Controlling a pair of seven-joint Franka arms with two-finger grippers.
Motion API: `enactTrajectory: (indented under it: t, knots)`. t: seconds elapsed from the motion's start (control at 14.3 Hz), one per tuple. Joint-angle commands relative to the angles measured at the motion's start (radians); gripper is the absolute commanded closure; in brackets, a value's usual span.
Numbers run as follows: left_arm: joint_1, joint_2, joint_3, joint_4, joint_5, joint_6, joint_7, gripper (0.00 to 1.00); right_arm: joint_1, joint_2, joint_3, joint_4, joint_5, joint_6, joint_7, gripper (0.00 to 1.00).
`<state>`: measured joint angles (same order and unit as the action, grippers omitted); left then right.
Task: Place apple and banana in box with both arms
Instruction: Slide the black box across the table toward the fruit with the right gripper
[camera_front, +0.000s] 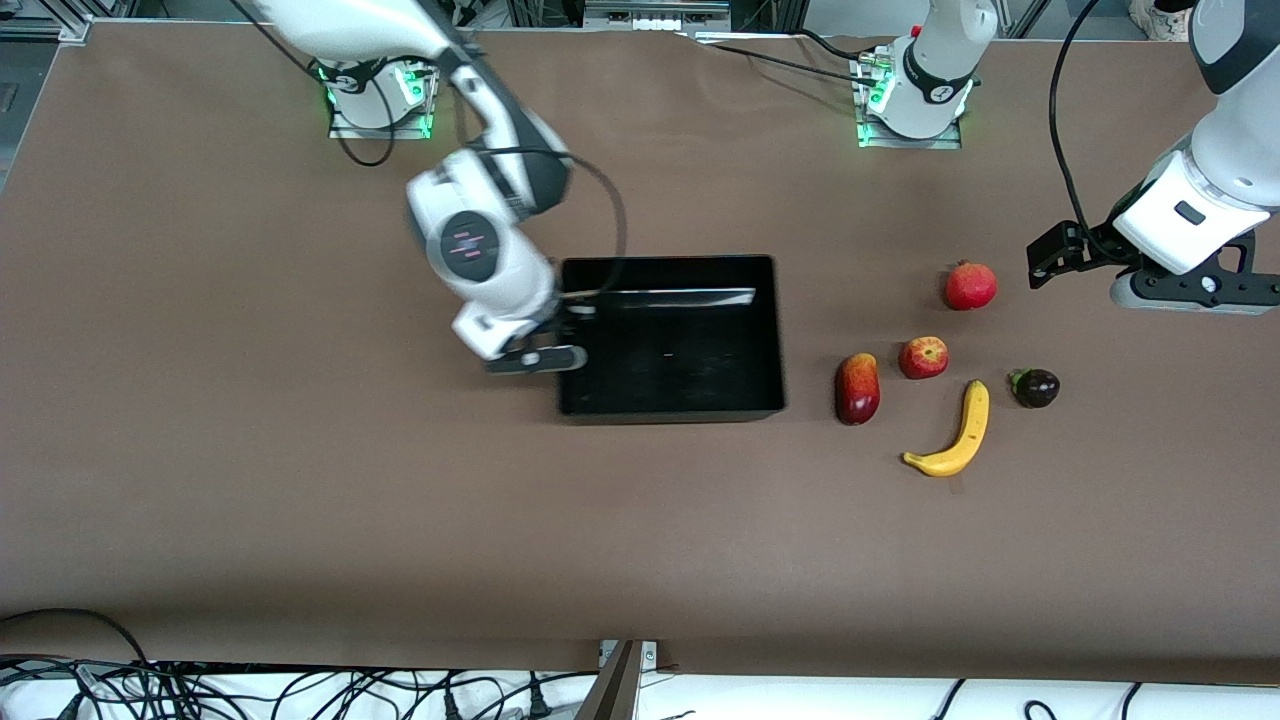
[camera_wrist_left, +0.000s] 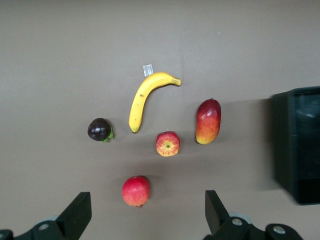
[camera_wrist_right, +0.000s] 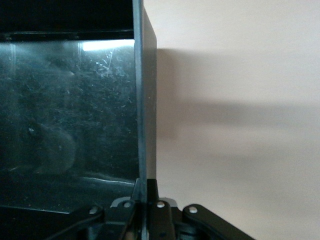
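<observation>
- Box: glossy black, open-topped, low-walled, carried by the right tool just above the brown surface, near its middle; nothing inside.
- Right tool: low at the box wall that faces the right arm's end of the surface; in the right wrist view fingers pressed together on the box wall, one inside and one outside the rim.
- Left tool: up in the air over bare surface at the left arm's end, near the fruit group; in the left wrist view fingers spread wide apart, holding nothing.
- Apple: small, red with yellowish patches, on the surface between the box and the left arm's end, apart from both tools; dimpled stem end up in the left wrist view.
- Banana: long, curved, yellow, lying on the surface nearer to the front camera than the apple, close to it but not touching; also in the left wrist view.
- Oval red-yellow fruit: just beside the apple, between it and the box.
- Round red fruit: farther from the front camera than the apple.
- Dark purple fruit: beside the banana, toward the left arm's end.
</observation>
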<state>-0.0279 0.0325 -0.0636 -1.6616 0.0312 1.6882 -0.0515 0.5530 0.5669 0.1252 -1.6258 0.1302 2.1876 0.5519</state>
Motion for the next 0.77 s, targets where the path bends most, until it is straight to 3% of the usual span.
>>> enactTrajectory:
  t: [0.0, 0.21, 0.7]
  knots:
    - [0.0, 0.014, -0.001, 0.031, 0.016, -0.018, 0.009, 0.0, 0.057, 0.103, -0.013, 0.127, 0.017, 0.044, 0.058, 1.0]
    - [0.0, 0.014, -0.001, 0.031, 0.018, -0.021, 0.01, 0.0, 0.117, 0.157, -0.018, 0.172, 0.013, 0.101, 0.144, 1.0]
    - [-0.001, 0.012, -0.001, 0.031, 0.018, -0.018, 0.012, 0.0, 0.123, 0.217, -0.024, 0.193, 0.008, 0.158, 0.14, 1.0]
